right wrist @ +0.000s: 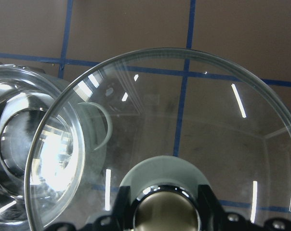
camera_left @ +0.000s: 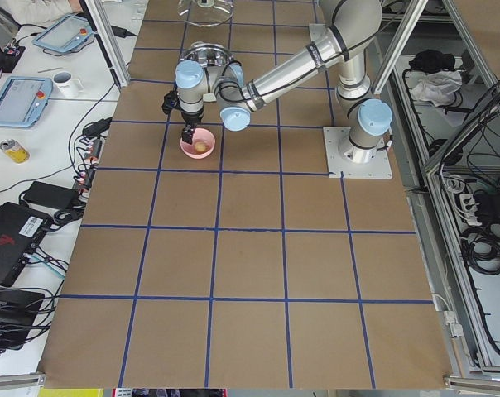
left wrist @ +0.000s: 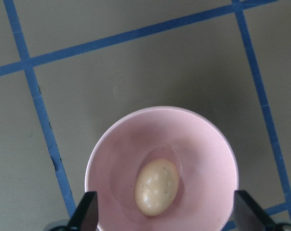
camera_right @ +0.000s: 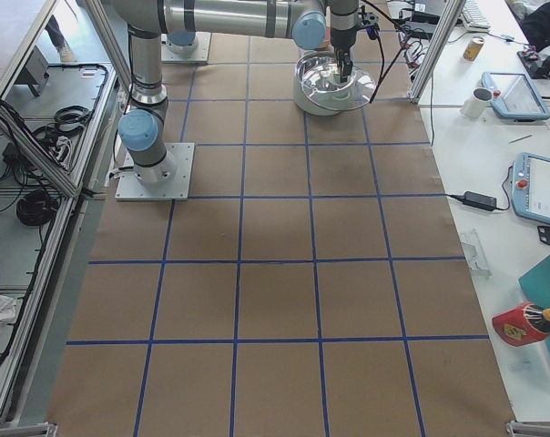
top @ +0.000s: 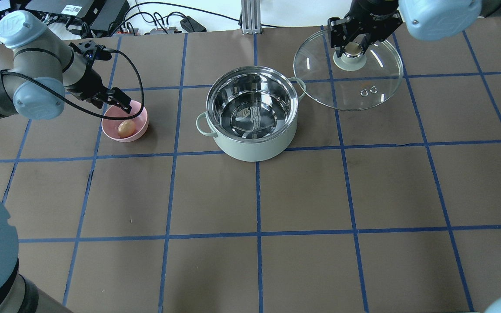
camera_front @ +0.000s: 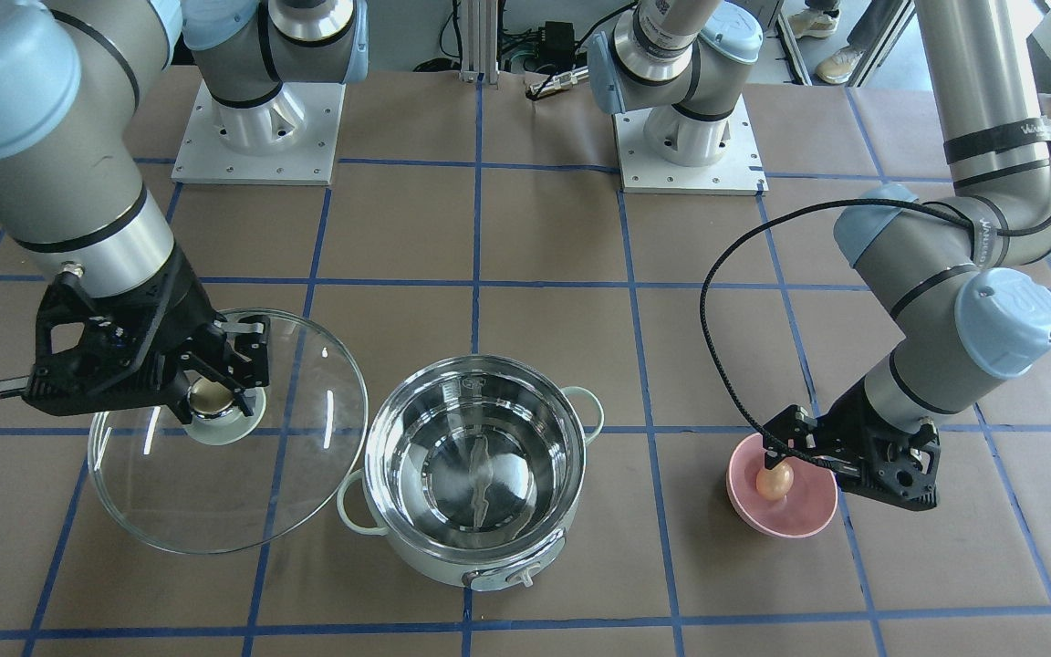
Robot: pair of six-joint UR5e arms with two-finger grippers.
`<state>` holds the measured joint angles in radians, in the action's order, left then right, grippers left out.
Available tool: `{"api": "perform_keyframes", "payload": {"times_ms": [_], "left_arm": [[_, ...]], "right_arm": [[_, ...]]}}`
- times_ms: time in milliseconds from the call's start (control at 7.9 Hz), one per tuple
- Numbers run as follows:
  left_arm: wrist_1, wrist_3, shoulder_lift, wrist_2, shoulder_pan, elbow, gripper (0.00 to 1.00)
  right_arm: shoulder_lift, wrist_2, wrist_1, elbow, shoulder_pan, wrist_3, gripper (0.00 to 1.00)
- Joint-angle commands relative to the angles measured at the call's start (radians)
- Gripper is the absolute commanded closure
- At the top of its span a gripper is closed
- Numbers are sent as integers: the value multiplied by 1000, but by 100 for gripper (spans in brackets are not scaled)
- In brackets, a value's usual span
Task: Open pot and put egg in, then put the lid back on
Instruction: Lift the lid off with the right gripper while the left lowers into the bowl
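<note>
The pot (camera_front: 434, 566) stands open with a bare steel inside; it also shows in the overhead view (top: 255, 150). The egg (left wrist: 156, 186) lies in a small pink bowl (left wrist: 208, 159) on the robot's left of the pot, seen also from the front (camera_front: 774, 480) and overhead (top: 126, 128). My left gripper (left wrist: 167, 214) is open just above the bowl, a finger on each side of the egg and apart from it. My right gripper (camera_front: 215, 388) is shut on the knob (top: 353, 49) of the glass lid (camera_front: 288, 456) and holds it off the pot, on the robot's right.
The pink bowl (camera_front: 799, 520) sits about a grid square from the pot. The two arm bases (camera_front: 256, 137) stand at the robot's side of the table. A black cable (camera_front: 717, 301) loops from the left wrist. The lid's edge (top: 302, 82) overlaps the pot's side handle from above.
</note>
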<state>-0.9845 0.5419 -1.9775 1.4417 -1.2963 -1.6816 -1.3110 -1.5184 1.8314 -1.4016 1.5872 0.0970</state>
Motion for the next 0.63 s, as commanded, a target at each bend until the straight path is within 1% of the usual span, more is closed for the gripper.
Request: {"api": "perform_keyframes", "payload": {"times_ms": [0, 253, 506], "left_arm": [[4, 0, -46, 46, 0, -13, 0], [6, -63, -66, 63, 0, -12, 0], [7, -71, -66, 75, -3, -4, 0]], "right_arm": [[-4, -34, -5, -34, -49, 122, 100], [1, -43, -1, -36, -56, 151, 100], [-1, -28, -3, -36, -90, 165, 100]]}}
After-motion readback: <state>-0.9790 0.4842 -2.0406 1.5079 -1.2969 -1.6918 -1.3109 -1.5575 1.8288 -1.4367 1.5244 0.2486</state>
